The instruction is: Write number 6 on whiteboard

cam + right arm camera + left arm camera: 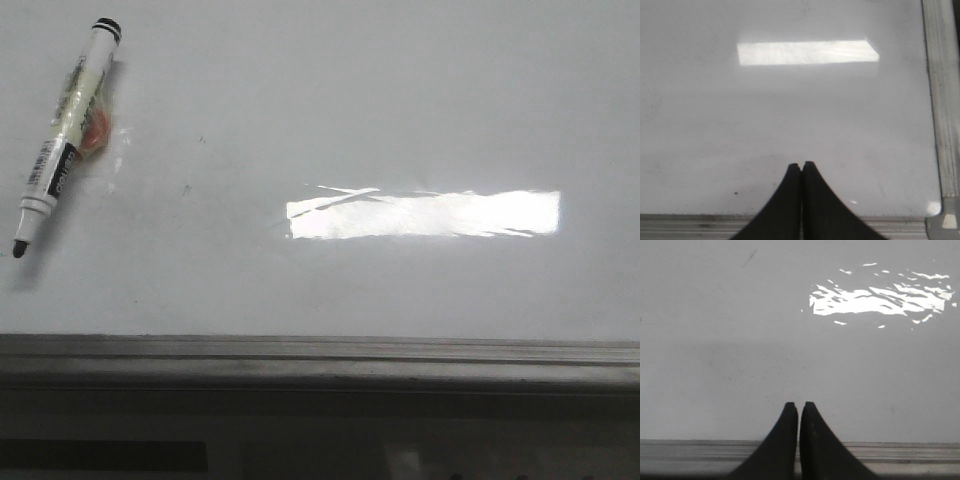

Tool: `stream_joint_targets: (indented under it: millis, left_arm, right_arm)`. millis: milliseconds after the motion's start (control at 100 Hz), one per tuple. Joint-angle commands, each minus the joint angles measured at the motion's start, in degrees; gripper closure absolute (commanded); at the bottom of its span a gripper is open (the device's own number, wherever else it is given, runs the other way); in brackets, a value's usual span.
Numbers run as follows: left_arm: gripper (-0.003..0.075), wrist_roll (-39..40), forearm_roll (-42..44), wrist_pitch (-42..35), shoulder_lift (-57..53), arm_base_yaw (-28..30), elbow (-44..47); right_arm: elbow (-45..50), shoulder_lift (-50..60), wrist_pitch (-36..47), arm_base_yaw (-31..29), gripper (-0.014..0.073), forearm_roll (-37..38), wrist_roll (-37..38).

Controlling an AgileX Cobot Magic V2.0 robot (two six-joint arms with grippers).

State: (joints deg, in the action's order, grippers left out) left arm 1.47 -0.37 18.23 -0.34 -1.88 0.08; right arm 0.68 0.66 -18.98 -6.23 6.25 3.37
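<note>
Glossy whiteboard unmarked, number 6 not yet written; uncapped marker lying on it, far left of light glare. Left tool and right tool both closed together, empty, above board near grey rail.

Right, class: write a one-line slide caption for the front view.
An uncapped marker lies on the whiteboard, no 6 drawn yet, window-like glare at centre.
</note>
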Motion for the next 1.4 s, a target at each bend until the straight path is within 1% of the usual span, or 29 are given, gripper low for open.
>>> stream_joint_targets:
  millis: [0, 1120, 1240, 1390]
  left_arm:
    - [0.0741, 0.53, -0.45, -4.49, -1.68, -0.54, 1.35]
    - [0.0741, 0.32, -0.29, -4.62, -1.68, -0.54, 1.35]
    - [0.0741, 0.17, 2.28, -4.74, -1.68, -0.54, 1.35]
    - [0.0741, 0.17, 3.48, -4.87, -1.68, -0.54, 1.35]
  right_arm:
    - [0.79, 0.87, 1.03, -0.3, 0.0659, 0.63, -0.22]
    - [0.79, 0.87, 1.03, -0.3, 0.0659, 0.63, -0.22]
    - [0.79, 0.87, 0.94, -0.3, 0.0659, 1.0, -0.22]
    - [0.79, 0.87, 1.18, -0.3, 0.0659, 0.99, -0.22]
